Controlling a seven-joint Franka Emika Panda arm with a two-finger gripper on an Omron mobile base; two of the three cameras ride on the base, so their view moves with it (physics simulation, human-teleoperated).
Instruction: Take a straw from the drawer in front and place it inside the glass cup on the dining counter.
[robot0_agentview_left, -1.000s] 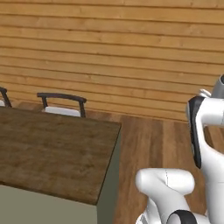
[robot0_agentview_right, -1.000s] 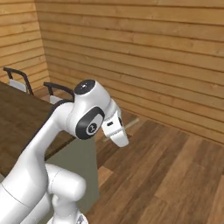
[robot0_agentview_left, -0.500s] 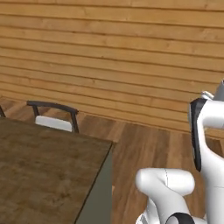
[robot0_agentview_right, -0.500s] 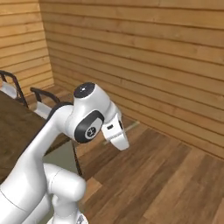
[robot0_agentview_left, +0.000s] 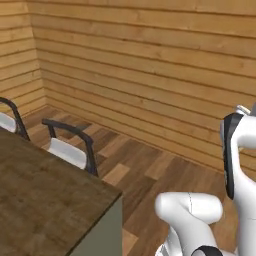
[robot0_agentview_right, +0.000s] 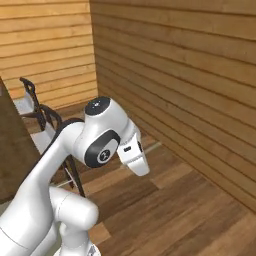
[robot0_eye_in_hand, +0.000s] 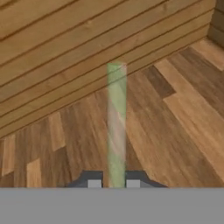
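A: Where does the straw (robot0_eye_in_hand: 116, 127) sit?

B: It stands between the two dark fingertips (robot0_eye_in_hand: 93, 181) of the gripper (robot0_eye_in_hand: 113, 183) in the hand view, a pale green translucent stick running straight up the middle of the picture. The jaws are closed onto its lower end, one tip on each side, touching it.

A: And behind it?

B: Brown plank floor (robot0_eye_in_hand: 175, 118) and the foot of a wall of horizontal wooden boards (robot0_eye_in_hand: 65, 52). In the right base view the straw's far end shows as a thin pale line (robot0_agentview_right: 152, 146) past the white hand (robot0_agentview_right: 134, 159).

A: Is the dining counter there?

B: Yes. Its dark wood-plank top (robot0_agentview_left: 45, 200) fills the lower left of the left base view, over a sage-green side (robot0_agentview_left: 107, 232). Two black-framed chairs with white seats stand at its far edge, one just beside the corner (robot0_agentview_left: 70, 147) and another at the left border (robot0_agentview_left: 9, 120).

A: Any writing, brand or label?

B: None that can be read; the arm (robot0_agentview_right: 65, 165), the boards and the counter are all plain.
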